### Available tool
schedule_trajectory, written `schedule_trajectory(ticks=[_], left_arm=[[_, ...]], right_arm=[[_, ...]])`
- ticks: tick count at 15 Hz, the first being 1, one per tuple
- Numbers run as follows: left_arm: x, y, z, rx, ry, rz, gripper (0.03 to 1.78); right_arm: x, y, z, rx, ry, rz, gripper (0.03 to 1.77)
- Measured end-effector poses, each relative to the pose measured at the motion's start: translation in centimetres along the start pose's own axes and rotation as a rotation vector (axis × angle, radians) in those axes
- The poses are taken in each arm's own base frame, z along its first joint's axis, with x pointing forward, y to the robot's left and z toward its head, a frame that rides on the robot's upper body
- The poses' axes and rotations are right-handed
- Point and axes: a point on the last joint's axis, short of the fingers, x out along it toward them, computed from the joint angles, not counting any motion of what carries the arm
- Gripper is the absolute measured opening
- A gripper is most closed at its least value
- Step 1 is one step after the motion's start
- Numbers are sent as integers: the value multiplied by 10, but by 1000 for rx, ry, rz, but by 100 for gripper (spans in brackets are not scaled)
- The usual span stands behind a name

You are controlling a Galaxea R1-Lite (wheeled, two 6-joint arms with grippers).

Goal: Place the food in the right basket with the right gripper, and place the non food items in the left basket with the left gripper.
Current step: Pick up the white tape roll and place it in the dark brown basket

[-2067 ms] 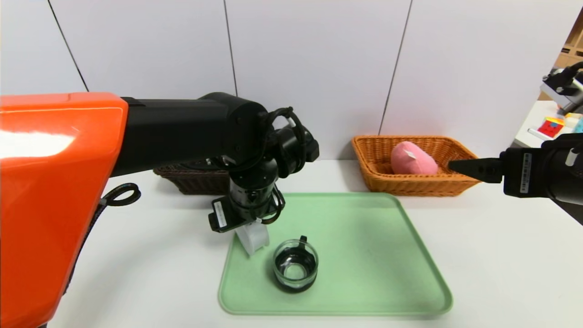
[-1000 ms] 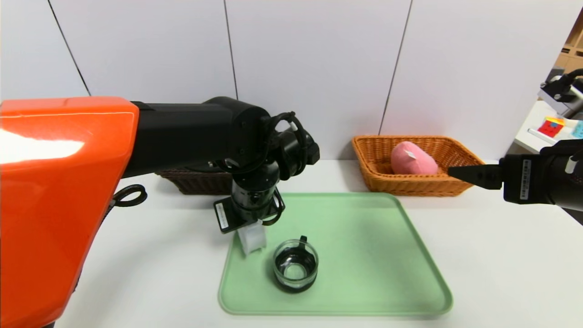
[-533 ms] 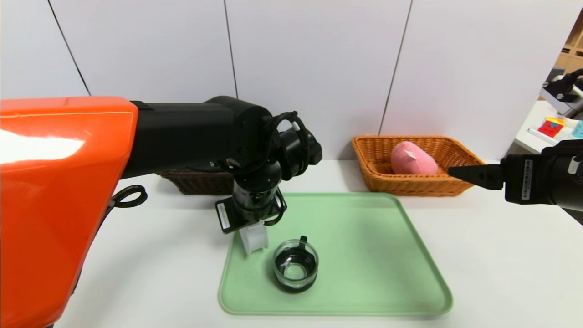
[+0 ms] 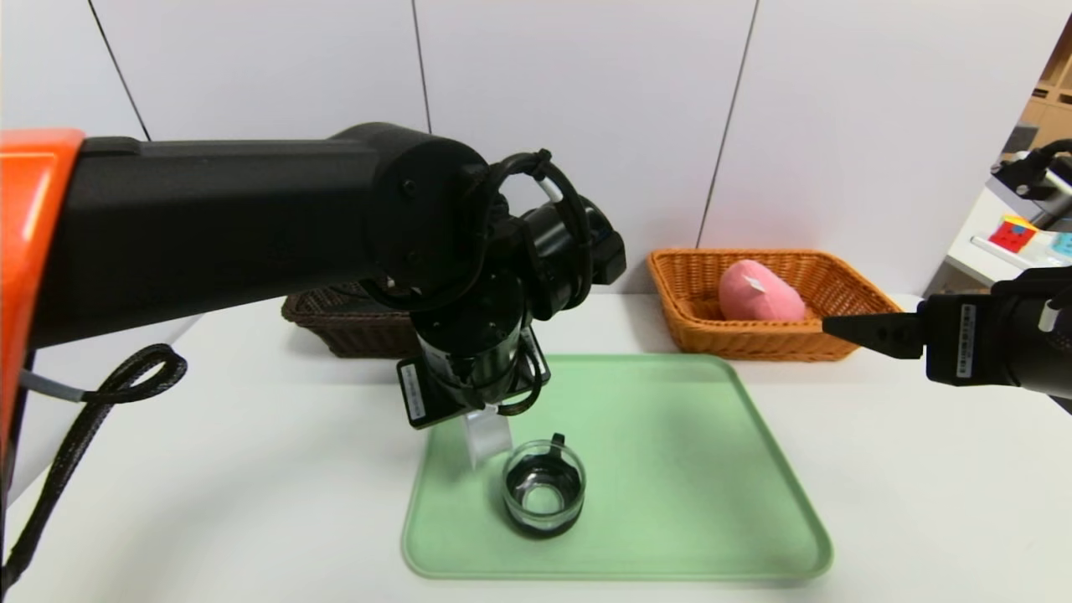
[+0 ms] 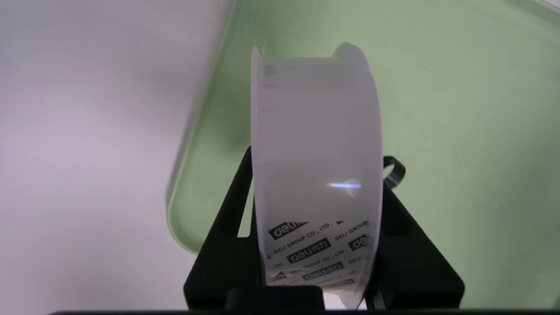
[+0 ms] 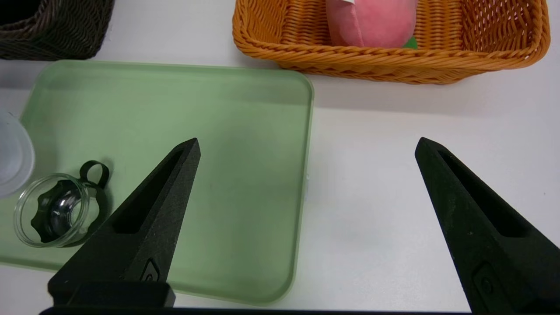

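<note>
Peach [image 4: 760, 292] in orange basket [image 4: 703, 331]; glass cup [image 4: 543, 490] on tray [image 4: 712, 469]

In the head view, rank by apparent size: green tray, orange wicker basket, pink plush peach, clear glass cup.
1. Green plastic tray
2. Orange-tan woven wicker basket
3. Pink plush peach and clear glass cup: alike; cup sits nearer, so unranked.

Orange-shelled black left arm [image 4: 251, 218], looped cables, perhaps barcode stickers

Head overview; two close wrist views
</note>
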Motion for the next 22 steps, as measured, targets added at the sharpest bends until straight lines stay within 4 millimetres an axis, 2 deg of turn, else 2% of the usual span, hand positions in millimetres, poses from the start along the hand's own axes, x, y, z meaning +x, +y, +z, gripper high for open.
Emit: schedule_trajectory(ticks=[2, 4, 8, 12, 17, 20, 22], left_arm=[[-24, 4, -9, 41, 4, -36, 59], [-41, 10, -10, 78, -8, -66, 59], [-68, 18, 3, 141, -155, -118, 59], [-76, 19, 31, 169, -319, -168, 59], [-61, 39, 99, 125, -512, -116, 59], [-30, 56, 146, 84, -609, -38, 59], [-8, 62, 165, 72, -625, -18, 59]], right_arm=[[2, -1, -4, -2, 14, -5, 169], [2, -1, -6, -2, 22, -7, 169], [2, -2, -9, -5, 27, -7, 169], [0, -1, -9, -8, 25, -4, 169], [-2, -1, -9, -11, 18, 0, 169], [-4, -1, -9, -28, 14, 2, 170], [-4, -1, -10, -35, 15, 3, 170]])
